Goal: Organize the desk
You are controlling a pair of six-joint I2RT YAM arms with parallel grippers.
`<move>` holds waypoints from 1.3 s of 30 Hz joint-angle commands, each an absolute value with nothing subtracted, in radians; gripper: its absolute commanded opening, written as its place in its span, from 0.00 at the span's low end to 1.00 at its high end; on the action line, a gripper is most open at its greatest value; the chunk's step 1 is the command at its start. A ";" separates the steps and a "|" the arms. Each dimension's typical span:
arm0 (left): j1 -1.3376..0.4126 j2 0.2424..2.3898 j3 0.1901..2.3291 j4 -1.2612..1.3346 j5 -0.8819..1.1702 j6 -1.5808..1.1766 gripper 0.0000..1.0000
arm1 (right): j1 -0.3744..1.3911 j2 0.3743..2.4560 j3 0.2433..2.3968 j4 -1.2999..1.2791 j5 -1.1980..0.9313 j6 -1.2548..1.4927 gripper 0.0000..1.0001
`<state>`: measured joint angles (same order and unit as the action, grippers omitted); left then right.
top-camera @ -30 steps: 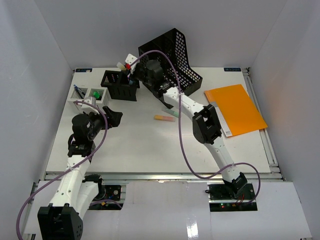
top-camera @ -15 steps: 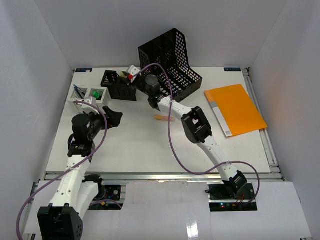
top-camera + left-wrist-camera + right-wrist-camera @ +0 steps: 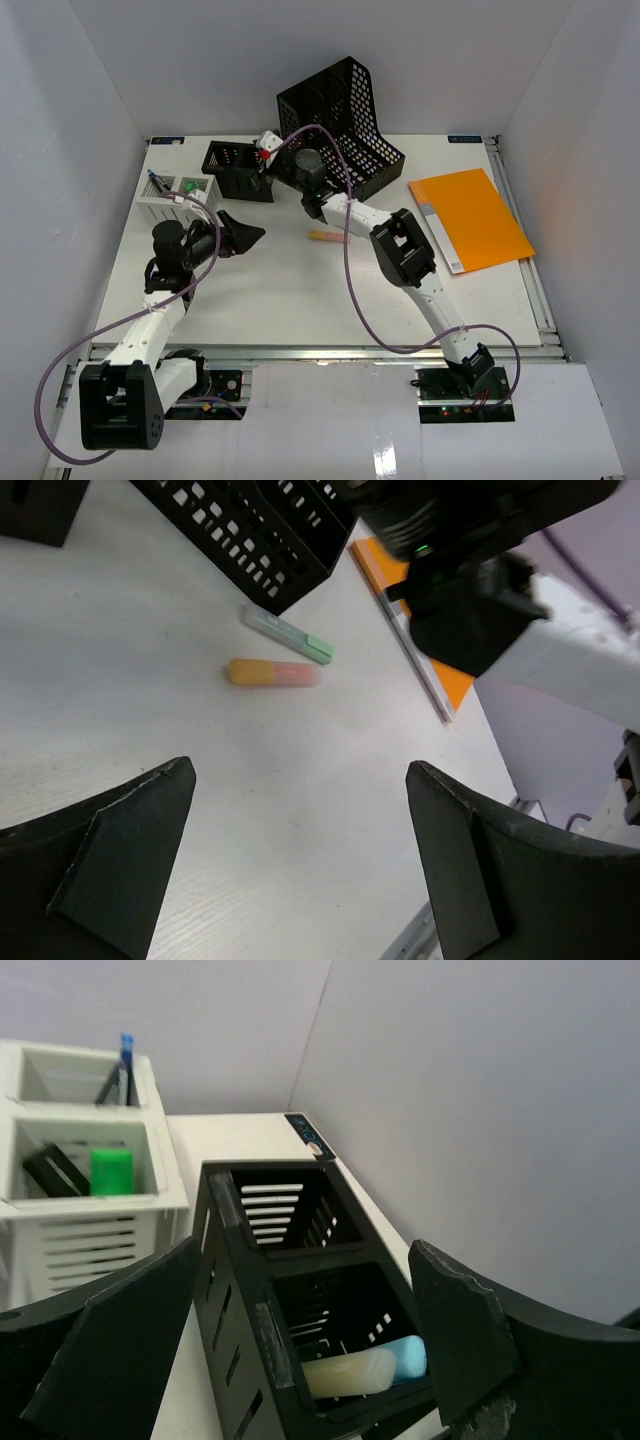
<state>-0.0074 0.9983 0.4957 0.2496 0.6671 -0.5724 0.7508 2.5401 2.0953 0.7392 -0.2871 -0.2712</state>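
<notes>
The white desk (image 3: 280,290) carries a black two-compartment pen holder (image 3: 238,170). My right gripper (image 3: 268,150) hangs open just above it. In the right wrist view, a pale yellow marker with a blue cap (image 3: 365,1370) lies in the holder's near compartment (image 3: 300,1290), below my right gripper (image 3: 300,1260) and free of the fingers. An orange highlighter (image 3: 328,236) and a green one (image 3: 290,635) lie loose mid-desk. My left gripper (image 3: 240,235) is open and empty, well above bare desk, left of the orange highlighter (image 3: 272,672).
A white organizer (image 3: 178,195) at the left holds a green block (image 3: 110,1170) and a blue pen (image 3: 125,1060). A tall black file rack (image 3: 340,120) stands at the back. An orange folder (image 3: 470,218) lies at the right. White walls enclose the desk.
The right gripper has come down over the black holder and opened, leaving the pale marker in the near compartment. The left arm has swung right toward the desk's middle.
</notes>
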 commanded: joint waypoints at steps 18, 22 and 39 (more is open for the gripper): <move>-0.569 1.526 1.117 -0.415 -0.154 -1.116 0.95 | 0.144 1.414 1.129 -0.220 -0.863 -0.403 0.90; -0.625 1.769 1.428 -0.750 -0.275 -1.253 0.89 | 0.121 1.349 0.927 -0.196 -0.860 -0.356 0.90; -0.643 2.141 1.751 -0.948 -0.298 -1.313 0.82 | 0.028 1.223 0.821 -0.160 -0.919 -0.400 0.90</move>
<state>-0.6406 2.1128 1.6504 -0.8922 -0.2650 -1.2941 0.0326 1.2613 0.8104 -0.1830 -0.8897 -0.3809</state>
